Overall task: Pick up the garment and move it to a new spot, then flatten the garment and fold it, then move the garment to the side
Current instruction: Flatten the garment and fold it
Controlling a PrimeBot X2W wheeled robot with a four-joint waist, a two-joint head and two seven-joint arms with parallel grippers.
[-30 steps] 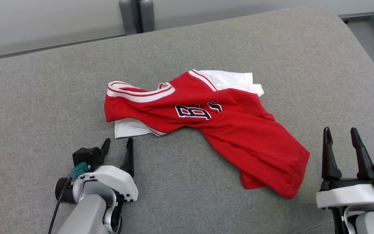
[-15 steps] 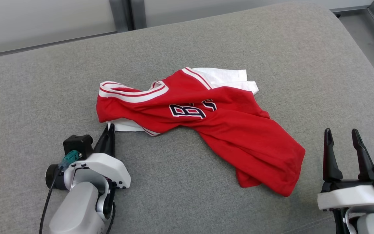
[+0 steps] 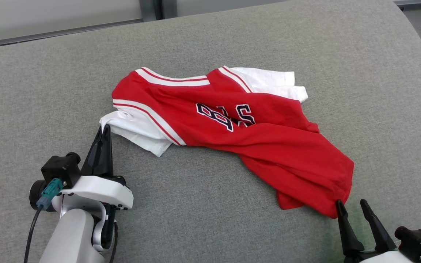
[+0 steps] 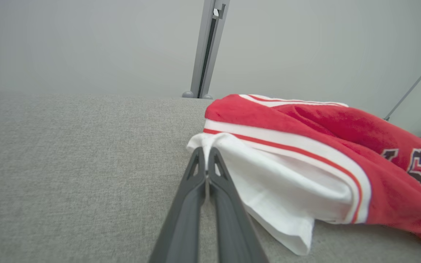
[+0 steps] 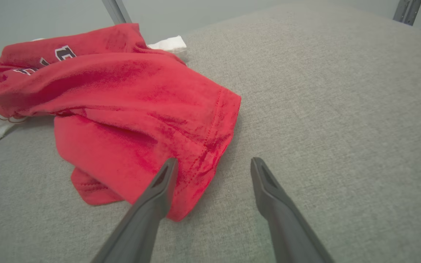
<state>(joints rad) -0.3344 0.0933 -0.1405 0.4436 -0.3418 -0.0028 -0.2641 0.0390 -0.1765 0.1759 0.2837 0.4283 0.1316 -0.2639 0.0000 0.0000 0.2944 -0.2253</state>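
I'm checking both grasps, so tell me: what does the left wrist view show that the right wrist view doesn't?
Left wrist view: the left gripper, fingers shut on a corner of the white sleeve. Right wrist view: the right gripper, open, one finger at the red hem, the other over bare cushion. Both: the crumpled red jersey with dark lettering, lying on the grey cushion.
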